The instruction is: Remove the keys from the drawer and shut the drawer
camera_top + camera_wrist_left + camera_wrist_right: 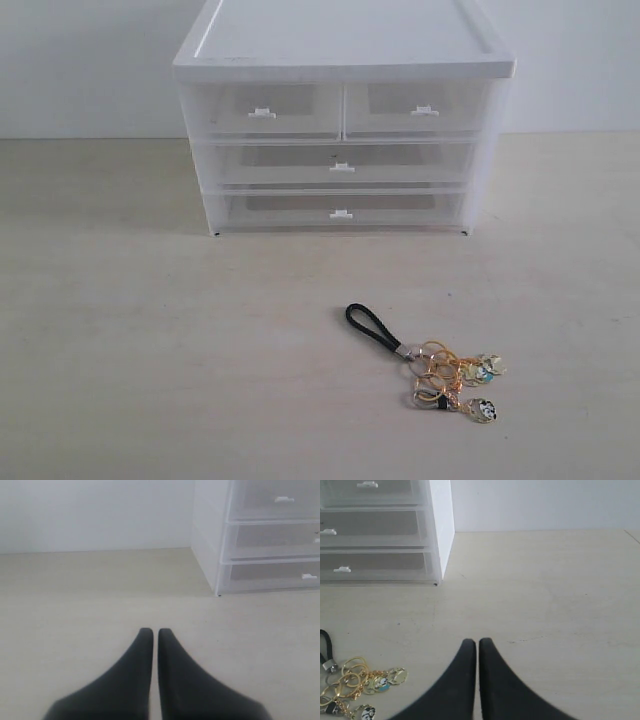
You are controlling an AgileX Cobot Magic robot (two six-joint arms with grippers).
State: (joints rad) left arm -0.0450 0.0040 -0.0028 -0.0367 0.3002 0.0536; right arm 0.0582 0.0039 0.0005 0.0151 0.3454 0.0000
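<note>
The bunch of gold metal rings with small colourful charms on a black cord loop, the keys, lies flat on the pale wooden surface near the right hand, without touching it, and out of the left hand's camera view. Both hands have their dark fingers pressed together and hold nothing.

The bunch looks light and floppy. Its thin, hard rings would likely slip and swing, so the soft cord loop, stretched away from the rings, seems the surest place to pinch. One charm has a panda-like face.

Ahead of both hands, the white plastic cabinet's right-hand clear half-width drawer sits flush with its twin, apparently closed.
</note>
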